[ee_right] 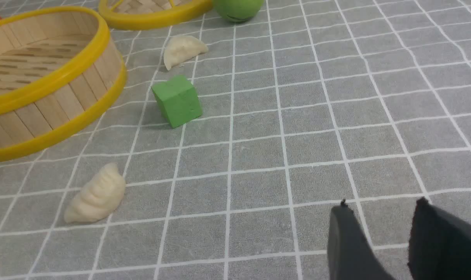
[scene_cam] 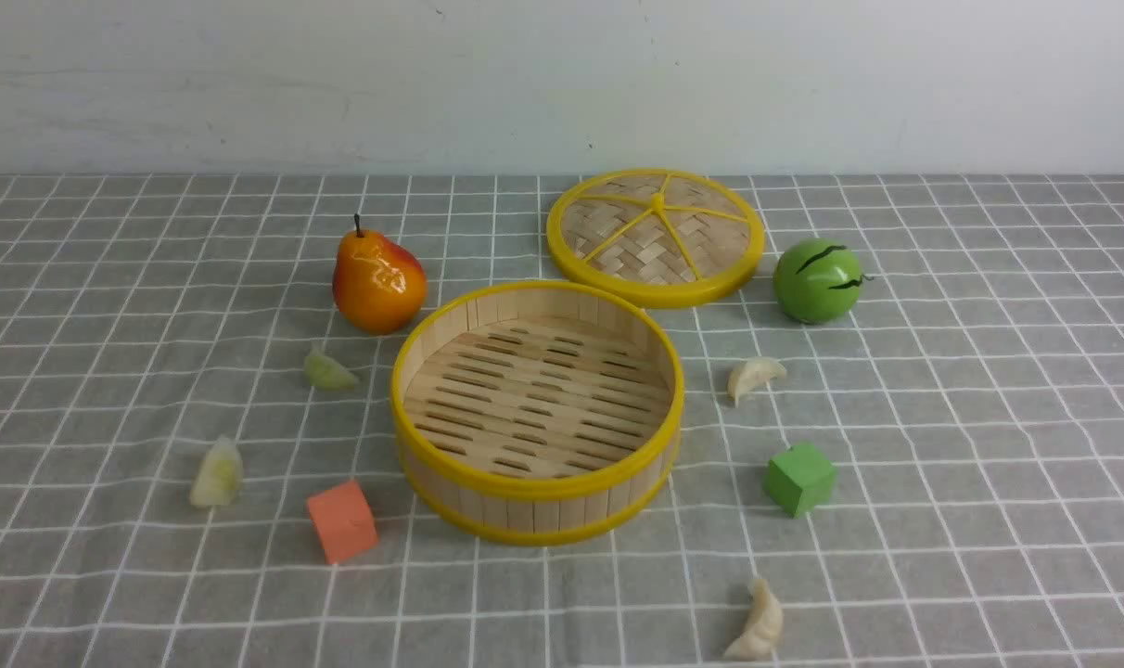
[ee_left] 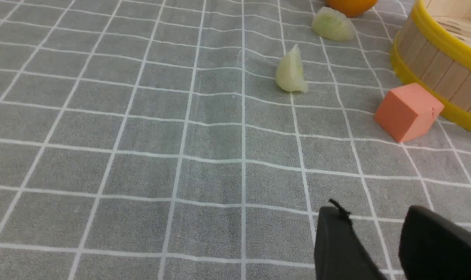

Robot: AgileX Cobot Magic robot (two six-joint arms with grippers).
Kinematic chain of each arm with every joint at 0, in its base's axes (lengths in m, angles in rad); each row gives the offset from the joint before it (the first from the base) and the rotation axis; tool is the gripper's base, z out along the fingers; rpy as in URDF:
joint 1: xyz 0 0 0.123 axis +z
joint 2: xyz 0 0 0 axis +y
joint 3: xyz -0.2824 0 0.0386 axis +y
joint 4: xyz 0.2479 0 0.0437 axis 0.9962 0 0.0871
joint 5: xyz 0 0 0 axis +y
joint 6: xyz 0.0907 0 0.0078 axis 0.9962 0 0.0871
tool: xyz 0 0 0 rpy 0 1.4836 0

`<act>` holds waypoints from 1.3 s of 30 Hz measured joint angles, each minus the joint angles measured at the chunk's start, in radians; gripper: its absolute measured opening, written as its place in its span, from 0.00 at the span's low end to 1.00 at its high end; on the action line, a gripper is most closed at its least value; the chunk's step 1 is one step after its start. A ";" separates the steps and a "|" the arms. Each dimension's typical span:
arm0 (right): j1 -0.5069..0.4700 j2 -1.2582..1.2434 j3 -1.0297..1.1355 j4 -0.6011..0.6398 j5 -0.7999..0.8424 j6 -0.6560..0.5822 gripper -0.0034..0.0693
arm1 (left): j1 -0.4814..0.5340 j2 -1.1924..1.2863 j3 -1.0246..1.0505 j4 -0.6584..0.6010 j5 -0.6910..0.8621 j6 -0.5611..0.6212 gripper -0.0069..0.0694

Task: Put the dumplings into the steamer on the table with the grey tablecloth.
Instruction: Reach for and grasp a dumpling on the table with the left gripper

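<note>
The cream dumpling (scene_cam: 755, 622) nearest the worktop's (scene_cam: 989, 417) front edge lies outside the empty steamer (scene_cam: 534, 508), to its right, long axis roughly front to back, so the right hand (ee_right: 382, 205), parted and empty like the left hand (ee_left: 372, 210), looks the nearer.

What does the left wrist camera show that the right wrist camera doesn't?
Only the left wrist view: two green dumplings and the orange cube. Only the right wrist view: two white dumplings, the green cube, the woven lid and the green ball. Both: the steamer and the grey tablecloth.
</note>
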 joint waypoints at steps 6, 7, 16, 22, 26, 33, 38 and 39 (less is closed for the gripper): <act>0.000 0.000 0.000 0.000 0.000 0.000 0.38 | 0.000 0.000 0.000 0.000 0.000 0.000 0.40; 0.000 0.000 0.000 0.000 0.000 0.000 0.38 | 0.000 0.000 0.000 0.000 0.000 0.000 0.40; 0.000 0.000 0.000 0.000 0.000 0.000 0.38 | 0.000 0.000 0.000 0.003 -0.001 0.000 0.40; 0.000 0.000 0.000 0.000 0.000 0.000 0.38 | 0.000 0.000 0.000 0.022 -0.030 0.000 0.40; 0.000 0.000 0.000 0.000 0.000 0.000 0.38 | 0.000 0.000 0.000 0.022 -0.059 0.000 0.40; 0.000 0.000 0.004 -0.012 -0.039 0.000 0.38 | 0.000 0.000 0.000 0.022 -0.192 0.000 0.40; 0.000 0.000 0.011 -0.030 -0.214 -0.002 0.38 | 0.000 0.000 0.000 0.022 -0.380 0.000 0.40; 0.000 0.000 0.011 -0.043 -0.280 -0.002 0.38 | 0.000 0.000 0.000 0.022 -0.431 0.000 0.40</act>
